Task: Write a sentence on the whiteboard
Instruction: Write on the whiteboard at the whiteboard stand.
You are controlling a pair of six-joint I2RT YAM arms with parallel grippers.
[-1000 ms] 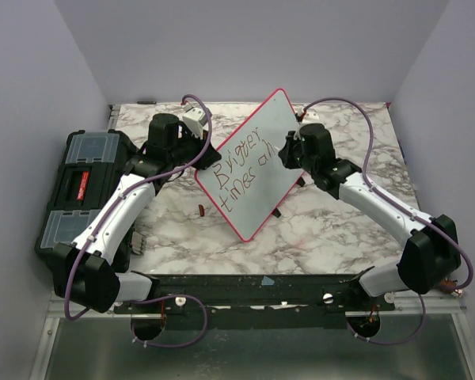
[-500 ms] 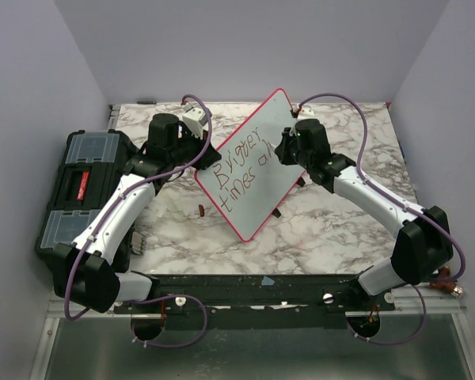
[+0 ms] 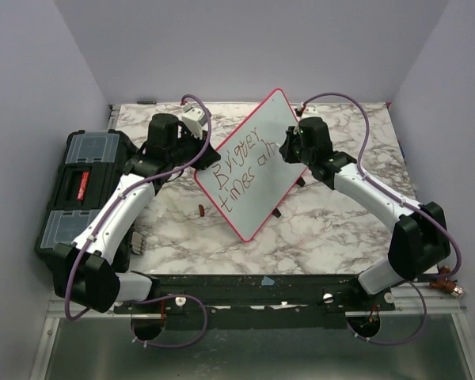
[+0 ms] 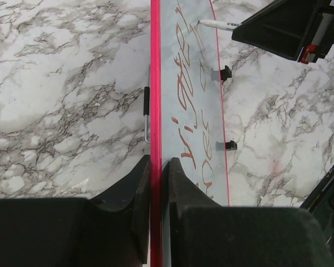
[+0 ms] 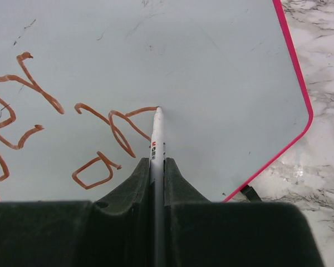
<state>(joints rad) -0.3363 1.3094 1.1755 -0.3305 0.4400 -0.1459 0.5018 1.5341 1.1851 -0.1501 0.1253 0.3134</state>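
Whiteboard [image 3: 261,190] pinched by left gripper [image 4: 156,161] over marble table [image 3: 324,222], lilac walls [image 3: 245,47] around; right gripper [image 5: 157,161] clamps marker [image 5: 157,133].

- From above we see soft, even light that comes from overhead; nothing is burnt out and the pale walls carry no hard shadow.
- Under the whiteboard [image 3: 253,162], between the two claws, only a faint, soft shadow lies on the table [image 3: 340,229].
- The sentence [image 3: 241,170] is sharp in this view.
- In the left wrist view the left claw [image 4: 156,162] is nearly pure black and a little soft; ahead of it the board has a pale sheen, and the marble beside it is bright and crisp.
- In the right wrist view the right claw [image 5: 157,162] is dark with little detail; the marker [image 5: 157,133] and the strokes just ahead are sharp, and the board looks cool bluish, without glare.
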